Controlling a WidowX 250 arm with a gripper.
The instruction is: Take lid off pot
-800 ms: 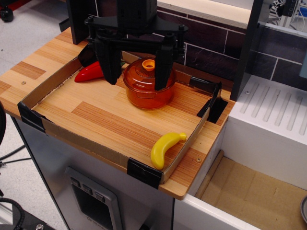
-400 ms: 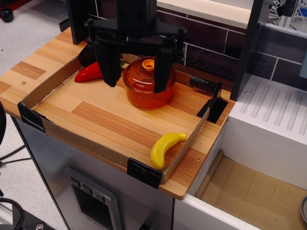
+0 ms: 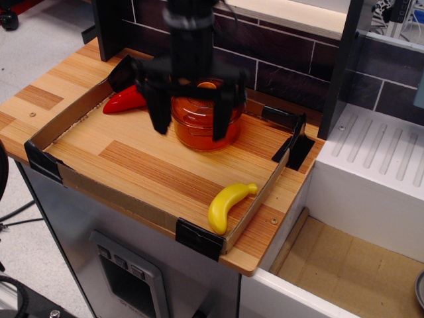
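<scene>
The orange translucent pot stands at the back middle of the wooden board. The orange lid sits on it, and its small ring knob shows just behind the gripper's body. My black gripper is open and comes down from above. One finger stands to the left of the pot and the other finger in front of it, so the jaws do not straddle pot and lid. I cannot tell whether the fingers touch the pot. Part of the lid is hidden by the gripper.
A red pepper lies left of the pot, close to the left finger. A yellow banana lies at the front right corner. A low cardboard wall with black corner brackets rims the board. A white ribbed drainer stands to the right.
The gripper has come down, still open, from above the pot until one finger is left of the pot and the other in front of it. Pot, lid, pepper and banana have not moved.
</scene>
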